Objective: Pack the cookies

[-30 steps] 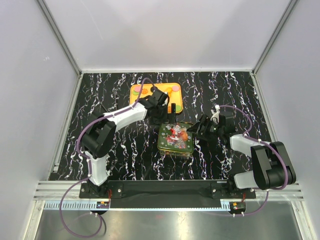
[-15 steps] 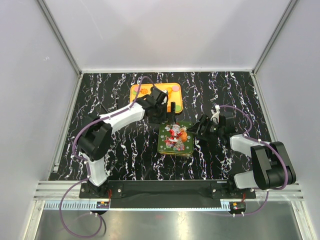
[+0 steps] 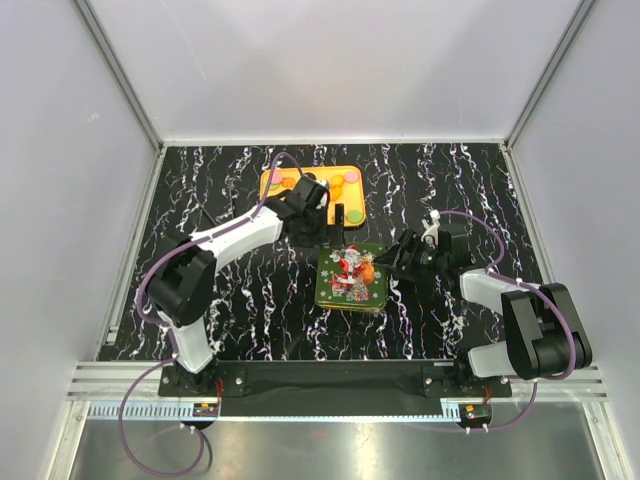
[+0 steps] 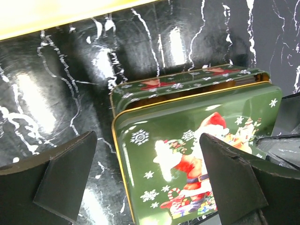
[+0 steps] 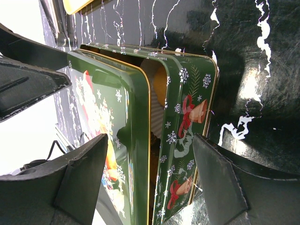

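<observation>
Over the last second the left arm has drawn its wrist away from the tin and toward the far tray, while the right arm has barely shifted. The left claw point(image 4: 147, 159) hangs with its two fingers spread wide, holding nothing. Below it is a green Christmas lid point(image 4: 187, 159) printed with a Santa figure. This lid sits askew on the green tin point(image 4: 187, 80), so the tin's far wall and gold rim show past its edge. The right claw point(image 5: 150, 154) also stands open. Its fingers are set apart on either side of the tin's far-right corner, and whether they touch the metal cannot be told. From the right wrist camera a dark gap shows between lid and tin, with an orange-brown shape inside too dim to name. The tin rests on the black marbled surface point(image 3: 230, 300), between the two claws. The cookies point(image 3: 345, 181) in view, pink, green and orange discs, lie on the orange tray point(image 3: 268, 200) just beyond the left wrist, apart from the tin.
</observation>
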Motion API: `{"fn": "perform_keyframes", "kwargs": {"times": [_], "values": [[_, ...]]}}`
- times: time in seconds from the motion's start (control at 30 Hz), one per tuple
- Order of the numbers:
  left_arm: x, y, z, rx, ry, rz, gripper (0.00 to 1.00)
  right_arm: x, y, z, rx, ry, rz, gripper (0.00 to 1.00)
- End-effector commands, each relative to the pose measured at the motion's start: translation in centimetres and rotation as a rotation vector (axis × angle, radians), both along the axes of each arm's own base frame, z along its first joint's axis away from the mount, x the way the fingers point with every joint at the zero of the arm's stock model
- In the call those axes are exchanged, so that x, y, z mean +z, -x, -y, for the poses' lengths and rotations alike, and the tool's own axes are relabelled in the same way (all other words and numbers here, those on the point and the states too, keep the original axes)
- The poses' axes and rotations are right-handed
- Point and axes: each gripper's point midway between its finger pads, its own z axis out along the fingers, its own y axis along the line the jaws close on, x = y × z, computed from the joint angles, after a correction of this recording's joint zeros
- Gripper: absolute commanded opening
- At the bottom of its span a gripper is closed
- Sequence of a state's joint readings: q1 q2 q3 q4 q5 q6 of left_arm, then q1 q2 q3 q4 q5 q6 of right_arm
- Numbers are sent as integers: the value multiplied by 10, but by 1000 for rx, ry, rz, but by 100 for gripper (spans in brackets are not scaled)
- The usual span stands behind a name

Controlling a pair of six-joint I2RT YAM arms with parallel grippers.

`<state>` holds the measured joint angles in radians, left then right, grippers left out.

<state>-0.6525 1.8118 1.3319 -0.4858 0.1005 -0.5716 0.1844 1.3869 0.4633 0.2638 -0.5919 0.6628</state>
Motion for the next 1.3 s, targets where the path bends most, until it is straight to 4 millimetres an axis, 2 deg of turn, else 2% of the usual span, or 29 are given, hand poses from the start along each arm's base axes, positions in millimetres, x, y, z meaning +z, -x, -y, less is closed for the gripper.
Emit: {"fn": "perform_keyframes", "kwargs": {"times": [0.0, 0.2, 0.4, 0.43, 0.5, 0.73, 0.97, 1.27], "values": [[21, -2, -10, 7, 2, 58, 99, 4, -3, -4, 14, 2, 43, 80], [14, 15, -20, 19, 12, 32, 99, 3, -4, -3, 14, 4, 45, 81], [16, 41, -29, -6, 54, 30, 99, 4, -5, -4, 16, 1, 46, 81], [10, 48, -31, -14, 55, 15, 99, 4, -5, -4, 16, 1, 46, 81], [19, 55, -29, -39, 93, 24, 99, 4, -5, -4, 16, 0, 44, 81], [14, 85, -26, -115, 109, -16, 99, 3, -6, -5, 17, -1, 42, 81], [3, 95, -24, -135, 90, -45, 99, 3, -6, -4, 17, 1, 45, 81], [-4, 93, -12, -149, 82, -61, 99, 3, -6, -5, 19, -2, 45, 81]]}}
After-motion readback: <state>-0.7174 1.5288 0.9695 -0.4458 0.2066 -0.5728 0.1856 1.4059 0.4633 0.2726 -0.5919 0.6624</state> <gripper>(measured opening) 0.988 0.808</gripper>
